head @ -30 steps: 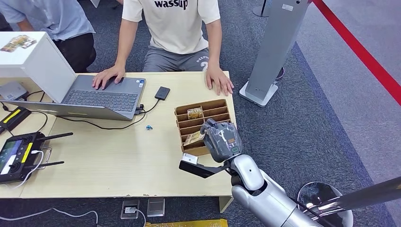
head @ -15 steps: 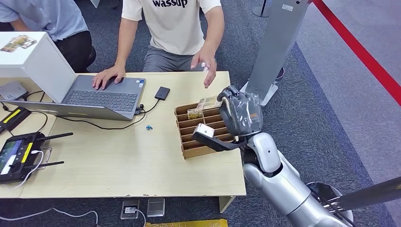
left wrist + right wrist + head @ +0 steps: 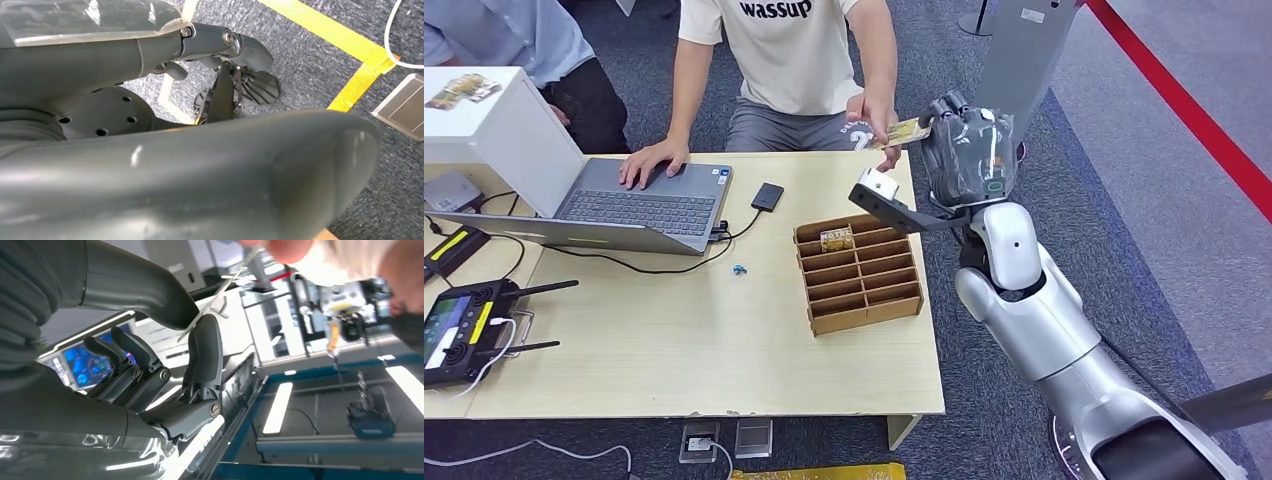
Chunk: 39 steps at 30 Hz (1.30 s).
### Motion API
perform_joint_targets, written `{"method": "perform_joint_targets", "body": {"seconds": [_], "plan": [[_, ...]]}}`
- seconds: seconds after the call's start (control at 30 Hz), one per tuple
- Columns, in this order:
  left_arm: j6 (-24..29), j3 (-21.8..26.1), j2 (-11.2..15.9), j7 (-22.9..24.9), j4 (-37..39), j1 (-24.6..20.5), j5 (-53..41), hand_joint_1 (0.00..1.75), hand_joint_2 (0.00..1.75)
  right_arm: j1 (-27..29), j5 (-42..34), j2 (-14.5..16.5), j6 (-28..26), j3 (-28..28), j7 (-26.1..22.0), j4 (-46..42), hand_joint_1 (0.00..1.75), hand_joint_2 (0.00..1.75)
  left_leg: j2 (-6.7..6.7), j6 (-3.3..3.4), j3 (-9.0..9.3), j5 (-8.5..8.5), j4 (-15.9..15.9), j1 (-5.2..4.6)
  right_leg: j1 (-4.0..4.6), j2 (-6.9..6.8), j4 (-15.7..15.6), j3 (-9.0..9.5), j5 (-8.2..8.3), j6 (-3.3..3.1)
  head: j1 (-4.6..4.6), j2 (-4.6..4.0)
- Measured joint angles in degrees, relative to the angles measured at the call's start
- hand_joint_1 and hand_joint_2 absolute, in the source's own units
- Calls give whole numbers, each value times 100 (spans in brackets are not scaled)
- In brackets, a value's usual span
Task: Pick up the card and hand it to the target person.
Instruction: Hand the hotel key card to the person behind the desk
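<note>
Change: the right hand (image 3: 965, 145) has risen from over the wooden divider tray (image 3: 858, 272) to beyond the table's far edge, carrying the card (image 3: 902, 133); the person's hand (image 3: 871, 117) has lifted off the table (image 3: 724, 340) to meet it.
Right hand: fingers clamped on the card, raised above the table's far right corner.
Card: held level between the right hand and the person's hand, which touches its far end.
Tray: 1 card (image 3: 836, 239) stands in a rear slot; the other slots that can be seen are bare.
Edges and room: the tray lies near the table's right edge; a grey pillar base (image 3: 972, 195) stands on the carpet just right of the table.
Right wrist view: the card (image 3: 215, 296) appears edge-on, pinched between thumb and a dark finger (image 3: 207, 352), with the person's hand (image 3: 287, 247) at its tip.
Left hand: (image 3: 175, 170) seen close over carpet; whether its fingers are apart or together cannot be told.
</note>
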Motion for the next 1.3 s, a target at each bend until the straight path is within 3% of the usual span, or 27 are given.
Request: {"method": "perform_joint_targets", "body": {"seconds": [0.17, 0.3, 0.4, 0.53, 0.83, 0.93, 1.0, 1.17, 1.3], "plan": [[-9, -2, -1, -3, 0, 0, -6, 0, 0, -502, 465, 47, 514, 3, 291, 614, 175, 175, -3, 1, 0, 1, 0, 0, 0, -2, 0, 1, 0, 0, 1, 0], [42, -2, -11, -8, 0, -2, 16, 0, 0, -715, 483, 120, 537, 22, 288, 1147, 0, 175, -4, 1, -2, 1, 0, 0, 0, -2, 0, -1, 0, 0, 2, 0], [107, -2, -25, -6, 0, -4, 54, 0, 0, -794, 224, 218, 384, 38, 105, 1524, 0, 175, -4, 1, -2, 1, 0, 0, 0, -2, 0, -1, 0, 0, 1, 0], [223, -2, -50, 26, 0, -3, 143, 0, 0, -624, -1241, 360, 238, 26, -434, 1660, 0, 175, -3, 1, 2, 1, 0, 0, 1, -2, 0, -3, 0, 0, -7, 0], [247, -2, -55, 38, 0, 3, 200, 0, 0, -73, -2179, 291, 217, -45, -497, 1195, 0, 175, -2, 1, 3, 1, 0, 0, 0, 0, -2, -3, 0, 0, 3, 0], [246, -1, -55, 38, 0, 5, 229, 0, 0, 106, -2938, 229, 310, -138, -692, 979, 0, 175, -2, 1, 6, 1, 1, 0, 0, -1, -2, -2, 0, 0, -2, 0], [221, 0, -55, 38, 0, 8, 250, 0, 0, 330, -3880, 141, 625, -249, -942, 718, 0, 175, -2, 1, 7, 0, 1, 0, 0, -1, -3, -2, 0, 0, -5, 0], [59, -1, -40, 79, 0, 26, 260, 0, 0, 1171, -6313, -223, 2091, -570, -1668, -325, 0, 175, -5, 1, 4, -1, 1, 0, 0, -1, -5, -5, -1, 1, 1, 0], [-9, -2, -5, 114, 0, 28, 256, 0, 0, 1869, -7530, -544, 3192, -779, -1753, -1155, 0, 175, -4, 1, 2, -3, 1, 0, 0, -1, -6, -4, -2, 1, 0, 0]]}}
